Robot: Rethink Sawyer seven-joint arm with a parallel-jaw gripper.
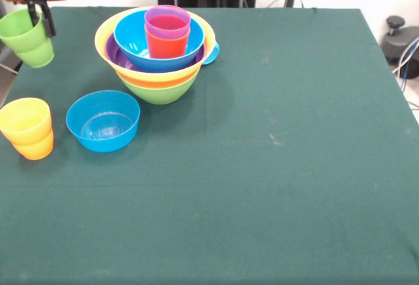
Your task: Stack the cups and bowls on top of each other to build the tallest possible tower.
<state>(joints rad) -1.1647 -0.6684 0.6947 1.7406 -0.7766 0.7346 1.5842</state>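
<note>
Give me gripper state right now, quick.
Gripper: shut on the green cup, one finger inside the rim, holding it tilted at the table's edge, apart from the tower.

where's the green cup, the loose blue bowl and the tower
green cup (27, 39), front view, on its outer wall
loose blue bowl (103, 122), front view, on its inside bottom
tower (160, 87), front view, on the lime green base bowl's side

table (275, 167) surface: dark green cloth. resting directly on it: lime green bowl (160, 90) carrying the tower, far left; blue bowl (103, 120) just nearer; yellow cup (26, 128) at the left edge.
</note>
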